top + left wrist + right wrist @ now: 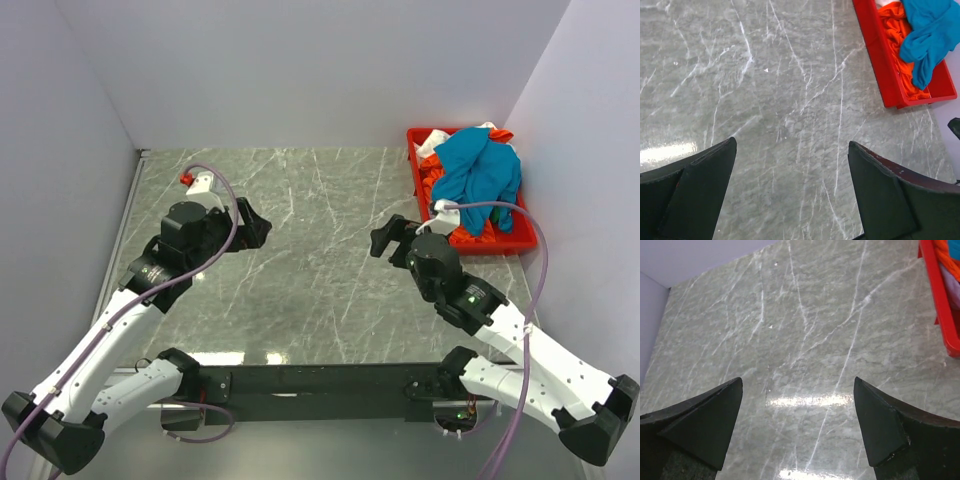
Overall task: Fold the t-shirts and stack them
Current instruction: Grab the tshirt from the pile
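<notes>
A teal-blue t-shirt [480,165] lies crumpled on top of a bright orange t-shirt [435,180] and a bit of white cloth [432,143] in the red tray [500,244] at the back right. In the left wrist view the teal shirt [927,35] drapes over the orange one [897,30]. My left gripper [255,228] is open and empty over the table's left half; its fingers [705,185] stand wide apart. My right gripper [392,240] is open and empty, left of the tray; its fingers [880,420] frame bare marble.
The grey marble table [320,270] is walled in white at the back and both sides. The red tray's edge shows in the right wrist view [942,305]. A small red-and-white piece [190,179] sits near the left arm.
</notes>
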You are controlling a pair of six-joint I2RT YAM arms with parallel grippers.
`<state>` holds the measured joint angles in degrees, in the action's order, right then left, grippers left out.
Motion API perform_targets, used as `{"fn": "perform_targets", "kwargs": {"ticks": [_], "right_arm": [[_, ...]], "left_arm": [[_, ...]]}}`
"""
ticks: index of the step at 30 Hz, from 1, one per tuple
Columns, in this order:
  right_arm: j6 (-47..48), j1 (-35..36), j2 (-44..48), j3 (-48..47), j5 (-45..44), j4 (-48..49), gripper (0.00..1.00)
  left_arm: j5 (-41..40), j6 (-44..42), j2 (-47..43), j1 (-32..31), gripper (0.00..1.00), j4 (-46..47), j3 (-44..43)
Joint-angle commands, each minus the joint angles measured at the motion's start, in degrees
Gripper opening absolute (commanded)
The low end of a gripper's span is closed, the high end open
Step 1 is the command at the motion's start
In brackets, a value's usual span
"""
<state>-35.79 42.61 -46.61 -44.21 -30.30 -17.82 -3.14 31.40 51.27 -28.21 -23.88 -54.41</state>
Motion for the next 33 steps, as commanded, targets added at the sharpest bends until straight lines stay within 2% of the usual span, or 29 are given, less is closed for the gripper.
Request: {"fn": "perform_targets", "kwargs": {"ticks": [1,5,7,10,11,13,14,17,21,29,31,33], "right_arm": [[2.8,-0.2,-0.4,-0.6,1.8,4.1,0.97],[6.9,-2.0,-11.5,-9.1,3.3,1.4,0.95],[7.5,-5.7,-16.2,-16.1,7.2,-0.7,0.92],[7.9,-17.4,-23.2,-22.1,15.3,-1.1,0.87],[7.3,-23.4,-25.8,-23.5,14.8,-1.9,0.87],[6.9,-28.5,-28.5,-27.2,14.0,-2.5,0.86],[5.9,-33.7,-31.4,-29.7,14.0,-3.2,0.85],[3.6,-41.3,-37.9,-35.0,15.1,-6.1,0.82],[2.2,-45.3,-44.9,-37.9,14.4,-4.2,0.8],[2.6,-46.6,-57.4,-47.6,10.2,-4.6,0.78],[2.6,-46.9,-60.1,-49.2,10.2,-5.1,0.76],[3.2,-46.9,-61.7,-51.1,9.7,-5.4,0.66]], "left_arm": [[1.1,-1.9,0.1,0.3,0.99,0.7,-2.8],[1.6,-1.9,-0.3,0.3,0.99,0.8,-2.5],[1.6,-2.0,-0.5,0.3,0.99,0.6,-2.5],[1.7,-2.1,-0.6,0.3,0.99,1.0,-2.2],[1.7,-2.1,-0.6,0.3,0.99,1.2,-1.9],[1.8,-1.9,-0.7,0.3,1.0,1.6,-1.4],[2.1,-1.8,-0.8,0.3,0.99,1.8,-1.0],[2.4,-1.4,-0.8,0.3,1.0,2.2,-0.3],[2.6,-1.6,-1.3,0.7,1.0,2.6,-0.1],[2.3,-1.7,-0.6,1.2,1.0,2.4,0.0],[2.1,-1.7,-0.7,1.3,0.99,2.5,0.2],[1.7,-1.8,-0.7,1.4,1.0,2.3,0.3]]}}
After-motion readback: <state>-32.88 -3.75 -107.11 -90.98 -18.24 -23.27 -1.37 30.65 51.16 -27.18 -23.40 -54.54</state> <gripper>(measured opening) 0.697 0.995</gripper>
